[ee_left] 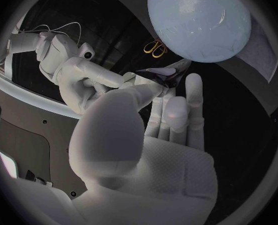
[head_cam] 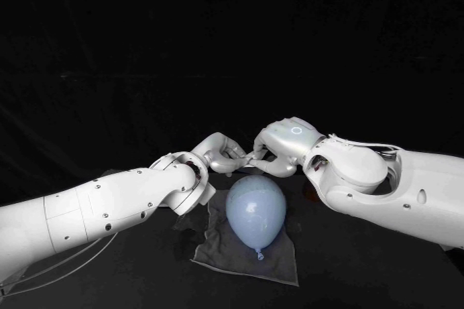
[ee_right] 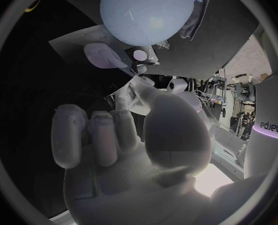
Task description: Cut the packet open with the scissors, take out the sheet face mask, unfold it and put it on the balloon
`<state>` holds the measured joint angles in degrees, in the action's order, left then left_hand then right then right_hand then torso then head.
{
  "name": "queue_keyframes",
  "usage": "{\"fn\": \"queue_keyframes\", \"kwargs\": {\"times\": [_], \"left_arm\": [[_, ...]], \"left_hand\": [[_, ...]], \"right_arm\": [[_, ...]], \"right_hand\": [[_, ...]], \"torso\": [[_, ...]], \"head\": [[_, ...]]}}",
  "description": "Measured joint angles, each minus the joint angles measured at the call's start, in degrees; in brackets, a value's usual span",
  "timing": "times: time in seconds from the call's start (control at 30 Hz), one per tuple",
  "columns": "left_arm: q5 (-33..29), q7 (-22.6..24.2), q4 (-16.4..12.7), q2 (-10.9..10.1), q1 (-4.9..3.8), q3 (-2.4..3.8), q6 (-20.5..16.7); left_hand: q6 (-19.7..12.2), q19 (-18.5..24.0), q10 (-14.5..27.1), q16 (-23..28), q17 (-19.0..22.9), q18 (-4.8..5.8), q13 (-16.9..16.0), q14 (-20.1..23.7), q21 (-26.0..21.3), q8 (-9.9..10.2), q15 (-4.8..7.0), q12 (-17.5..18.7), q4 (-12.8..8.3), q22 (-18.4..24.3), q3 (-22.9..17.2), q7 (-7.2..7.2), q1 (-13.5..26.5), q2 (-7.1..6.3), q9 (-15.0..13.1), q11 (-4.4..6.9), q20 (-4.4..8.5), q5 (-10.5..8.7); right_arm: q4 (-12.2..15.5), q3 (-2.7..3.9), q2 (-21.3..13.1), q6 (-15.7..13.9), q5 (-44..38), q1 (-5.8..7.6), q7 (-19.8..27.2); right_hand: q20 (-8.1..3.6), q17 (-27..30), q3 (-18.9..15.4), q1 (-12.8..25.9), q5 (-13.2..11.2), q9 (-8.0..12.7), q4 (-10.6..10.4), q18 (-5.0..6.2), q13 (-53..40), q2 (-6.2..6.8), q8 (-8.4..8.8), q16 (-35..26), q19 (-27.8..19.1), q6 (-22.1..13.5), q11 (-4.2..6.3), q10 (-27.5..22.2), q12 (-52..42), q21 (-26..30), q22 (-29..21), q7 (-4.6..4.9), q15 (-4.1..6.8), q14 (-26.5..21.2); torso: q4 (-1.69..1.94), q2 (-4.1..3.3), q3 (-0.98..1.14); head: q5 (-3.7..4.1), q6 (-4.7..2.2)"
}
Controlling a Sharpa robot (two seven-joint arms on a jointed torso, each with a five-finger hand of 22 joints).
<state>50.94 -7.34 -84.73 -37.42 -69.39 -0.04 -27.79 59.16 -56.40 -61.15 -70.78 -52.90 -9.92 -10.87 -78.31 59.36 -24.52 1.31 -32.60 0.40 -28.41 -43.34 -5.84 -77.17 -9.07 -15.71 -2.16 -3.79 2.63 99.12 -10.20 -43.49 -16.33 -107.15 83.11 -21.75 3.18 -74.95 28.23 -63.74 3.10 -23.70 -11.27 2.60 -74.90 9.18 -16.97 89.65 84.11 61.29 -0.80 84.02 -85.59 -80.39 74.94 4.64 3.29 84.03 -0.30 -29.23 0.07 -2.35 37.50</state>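
The pale blue oval balloon (head_cam: pixel 255 210) lies on a grey cloth (head_cam: pixel 275 263), just nearer than the hands. The left hand (head_cam: pixel 218 155) and right hand (head_cam: pixel 278 149) both pinch one small dark item (ee_left: pixel 163 74); uneven pulling could tear or drop it.

- I seem to be in a robot lab.
- My table (head_cam: pixel 372 279) is black, and a black backdrop (head_cam: pixel 232 47) hangs behind it.
- Stands and cables (ee_right: pixel 236 82) crowd a lit room beyond.
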Motion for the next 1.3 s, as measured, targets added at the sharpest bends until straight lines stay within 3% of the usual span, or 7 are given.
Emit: {"fn": "queue_keyframes", "kwargs": {"times": [0.63,0.8,0.87,0.97,1.3], "left_arm": [[0.1,-0.7,-0.7,0.3,-0.01,-0.04,0.3],[0.1,-0.8,-1.3,0.3,-0.01,-0.04,0.3],[0.0,-0.8,-1.5,0.3,-0.01,-0.04,0.3],[0.0,-0.8,-1.7,0.4,-0.01,-0.05,0.3],[-0.1,-1.0,-2.3,0.3,-0.01,-0.06,0.2]], "left_hand": [[0.2,0.2,0.0,-0.2,0.0,0.09,-0.2,0.0,0.5,0.3,0.0,-0.4,-0.7,-0.3,-0.7,-0.2,0.7,-0.08,0.0,-0.01,0.2,-0.02],[0.2,0.2,0.0,-0.5,0.0,0.12,-0.2,0.0,0.5,0.3,0.0,-0.4,-1.0,-0.3,-1.0,-0.22,0.8,-0.25,0.0,-0.02,0.2,-0.02],[0.2,0.2,0.0,-0.5,0.0,0.13,-0.2,0.0,0.5,0.3,0.0,-0.4,-1.0,-0.3,-1.0,-0.22,0.9,-0.31,0.0,-0.02,0.2,-0.03],[0.2,0.2,0.0,-0.5,0.1,0.15,-0.2,0.0,0.5,0.3,0.0,-0.4,-1.0,-0.4,-1.0,-0.22,1.0,-0.37,0.0,-0.02,0.2,-0.12],[0.4,0.4,0.0,-0.5,0.2,0.2,-0.2,0.0,0.8,0.3,0.0,-0.4,-1.2,-0.5,-1.2,-0.01,1.1,-0.53,0.0,-0.03,0.0,0.03]], "right_arm": [[-1.5,-0.36,0.9,1.6,0.9,-0.92,-4.9],[-1.9,-0.42,1.4,1.7,1.4,-1.13,-5.6],[-2.0,-0.44,1.5,1.8,1.5,-1.18,-5.9],[-2.0,-0.46,1.6,1.9,1.7,-1.26,-6.4],[-2.3,-0.49,1.6,3.3,1.9,-1.34,-7.6]], "right_hand": [[0.01,0.1,-1.4,0.1,0.0,0.3,-2.6,0.0,-0.1,0.15,0.0,0.1,0.0,0.0,0.09,-0.1,0.9,0.3,0.0,-0.05,-0.01,0.0],[-0.07,0.1,-2.0,0.0,0.0,0.5,-3.6,0.0,0.0,0.26,0.38,0.1,-0.1,-0.6,0.1,-0.1,1.1,0.7,0.0,0.6,-0.02,0.0],[-0.07,0.0,-3.0,-0.2,0.0,0.7,-4.6,0.0,0.0,1.39,0.93,0.1,-0.1,-1.2,0.14,-0.2,1.7,1.4,0.0,0.79,-0.16,-0.1],[-0.07,0.0,-4.7,-0.1,0.0,0.9,-5.4,0.0,0.0,2.0,1.03,-0.1,-0.1,-1.4,0.0,0.0,2.3,2.1,0.0,0.91,-0.44,0.0],[0.24,0.0,-9.7,-0.1,0.0,1.2,-5.5,0.0,0.0,2.0,1.28,0.2,0.0,-1.7,-0.04,0.0,2.6,3.1,0.0,1.2,-0.44,0.0]], "torso": [[0.15,-0.05,-0.05],[0.15,-0.05,-0.07],[0.14,-0.05,-0.08],[0.12,-0.04,-0.08],[0.07,-0.02,-0.04]], "head": [[0.68,0.29],[0.85,0.33],[0.9,0.33],[0.92,0.34],[1.07,0.41]]}}
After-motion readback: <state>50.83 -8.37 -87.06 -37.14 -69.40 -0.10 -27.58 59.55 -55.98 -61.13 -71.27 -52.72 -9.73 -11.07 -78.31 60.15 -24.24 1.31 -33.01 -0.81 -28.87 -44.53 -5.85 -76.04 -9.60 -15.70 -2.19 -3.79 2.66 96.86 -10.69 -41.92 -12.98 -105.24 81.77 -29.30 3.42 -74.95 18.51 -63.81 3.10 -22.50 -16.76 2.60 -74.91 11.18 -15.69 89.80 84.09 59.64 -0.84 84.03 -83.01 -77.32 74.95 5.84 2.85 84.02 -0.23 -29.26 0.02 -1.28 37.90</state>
